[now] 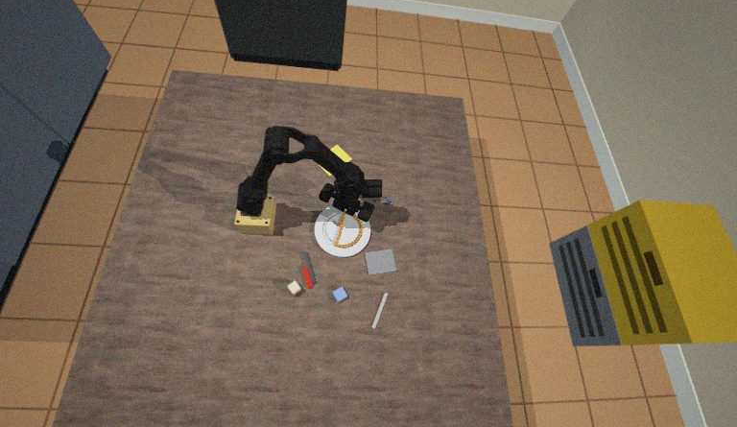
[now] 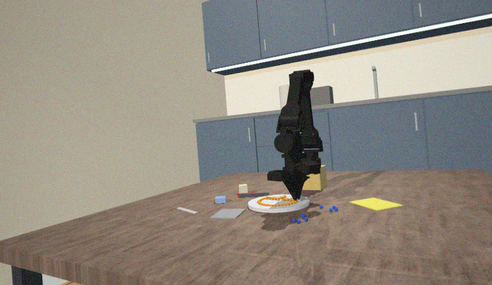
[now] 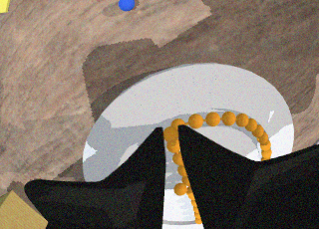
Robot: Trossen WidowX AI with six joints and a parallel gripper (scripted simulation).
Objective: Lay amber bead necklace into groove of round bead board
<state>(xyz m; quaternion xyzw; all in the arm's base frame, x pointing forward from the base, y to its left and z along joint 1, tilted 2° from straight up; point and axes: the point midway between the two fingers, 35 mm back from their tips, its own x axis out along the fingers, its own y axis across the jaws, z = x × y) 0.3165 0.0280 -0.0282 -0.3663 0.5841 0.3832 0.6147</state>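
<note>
The amber bead necklace (image 1: pixel 361 232) (image 2: pixel 279 205) (image 3: pixel 212 118) lies on the white round bead board (image 1: pixel 321 241) (image 2: pixel 254 208) (image 3: pixel 209 85). One side of it curves along the board's right side in the top view; the other strand runs nearly straight across the middle. The groove on the left side shows no beads. My gripper (image 2: pixel 296 198) (image 3: pixel 170 132) is shut on the necklace near the board's edge, low over the board. In the wrist view beads show between and just beyond the fingertips, and one bead sticks out beside the strand. The fingers hide part of the necklace.
Several small blue beads (image 1: pixel 388 201) (image 2: pixel 298 221) (image 3: pixel 127 3) lie beside the board. A yellow sheet (image 1: pixel 341 153) (image 2: pixel 376 203), a grey square (image 1: pixel 381 261) (image 2: pixel 227 213), a blue block (image 1: pixel 340 294), a cream cube (image 1: pixel 294 288), a red-and-grey piece (image 1: pixel 307 277) and a pale stick (image 1: pixel 379 310) lie around.
</note>
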